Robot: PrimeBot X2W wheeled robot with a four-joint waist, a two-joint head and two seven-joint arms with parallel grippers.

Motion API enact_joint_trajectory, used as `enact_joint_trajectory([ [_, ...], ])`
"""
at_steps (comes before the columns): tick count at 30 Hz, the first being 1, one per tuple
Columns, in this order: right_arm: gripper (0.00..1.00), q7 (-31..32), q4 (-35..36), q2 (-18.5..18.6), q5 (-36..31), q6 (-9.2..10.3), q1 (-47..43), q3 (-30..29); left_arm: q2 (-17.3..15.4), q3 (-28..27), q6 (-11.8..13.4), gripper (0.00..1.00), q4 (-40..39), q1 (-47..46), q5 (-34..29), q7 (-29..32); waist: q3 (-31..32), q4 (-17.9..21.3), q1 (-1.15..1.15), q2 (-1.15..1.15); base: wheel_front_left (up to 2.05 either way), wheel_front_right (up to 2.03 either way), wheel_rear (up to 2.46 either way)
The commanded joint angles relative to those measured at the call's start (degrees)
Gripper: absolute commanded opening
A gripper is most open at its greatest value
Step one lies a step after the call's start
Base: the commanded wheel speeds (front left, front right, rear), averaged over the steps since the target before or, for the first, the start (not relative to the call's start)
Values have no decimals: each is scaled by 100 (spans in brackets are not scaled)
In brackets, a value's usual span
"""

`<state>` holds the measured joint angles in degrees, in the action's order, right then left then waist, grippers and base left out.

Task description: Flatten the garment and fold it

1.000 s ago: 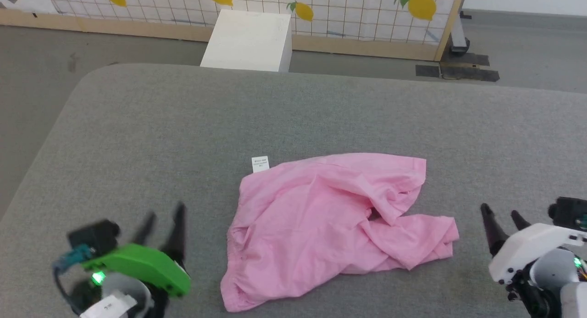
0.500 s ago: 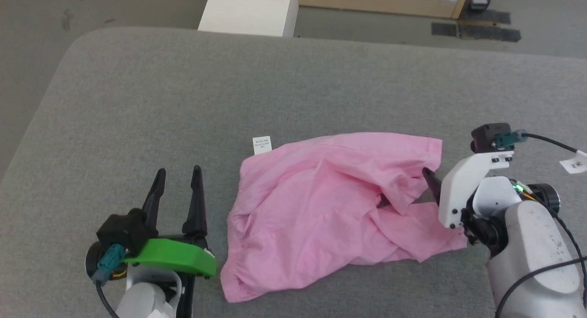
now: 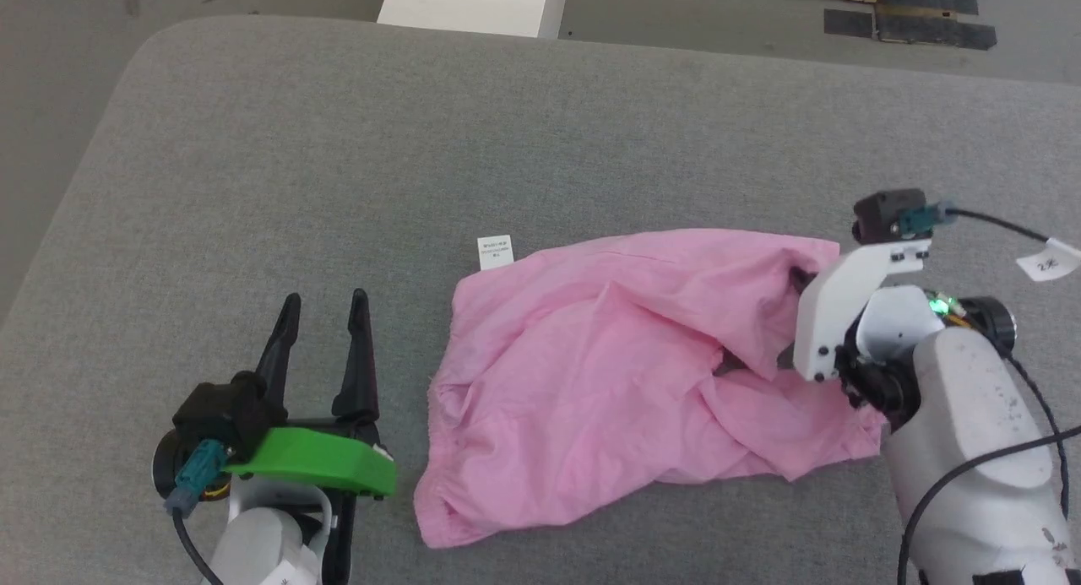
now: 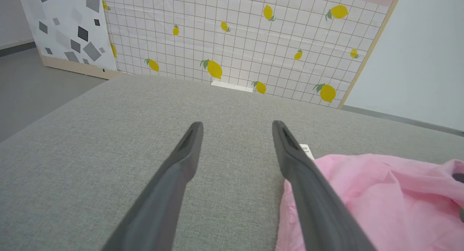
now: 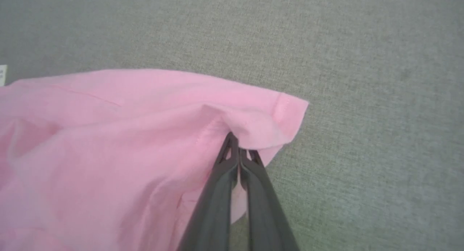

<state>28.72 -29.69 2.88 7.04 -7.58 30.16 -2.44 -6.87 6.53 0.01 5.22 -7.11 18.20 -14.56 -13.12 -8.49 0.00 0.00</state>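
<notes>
the light-pink garment (image 3: 591,374) lay crumpled on the grey cloth-covered surface (image 3: 338,146), somewhat right of the middle in the head view, bunched into loose folds rather than spread flat. its small white label tag (image 3: 496,252) stuck out flat onto the surface at the garment's far left corner. the right gripper (image 5: 238,146) was at the garment's far right corner, just inside the hemmed edge. in the right wrist view its two dark fingers were pressed together with their tips tucked under a puckered fold of the pink fabric, clamped on it. that corner stood slightly raised off the surface around the tips. the left gripper (image 3: 326,296) was over the bare surface just left of the garment's left edge, its fingers well apart with nothing between them and pointing away from the robot. in the left wrist view its right finger crossed the garment's edge; whether it touched the cloth could not be told. beyond the surface's far edge stood a white box (image 3: 473,2) on the floor, and behind it a lemon-printed panel (image 4: 235,37).
</notes>
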Motion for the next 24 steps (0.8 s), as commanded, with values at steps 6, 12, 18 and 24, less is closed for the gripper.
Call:
enact_joint_trajectory([
  [6,0,165,108,21,-424,9,928,-342,165,40,-158,100,-57,-266,-161,-43,-300,-240,0,0,0,0,0],
  [12,0,375,-333,83,-939,9,1718,-946,274,120,-269,100,36,-454,-161,-43,-669,-598,0,0,0,0,0],
  [18,100,381,-927,87,-1459,9,1966,-1600,328,64,-304,100,138,-465,-149,-43,-729,-678,0,0,0,0,0],
  [24,100,-322,-998,49,-1244,9,1870,-1731,335,-68,-333,100,235,-352,-216,-43,-323,-427,0,0,0,0,0],
])
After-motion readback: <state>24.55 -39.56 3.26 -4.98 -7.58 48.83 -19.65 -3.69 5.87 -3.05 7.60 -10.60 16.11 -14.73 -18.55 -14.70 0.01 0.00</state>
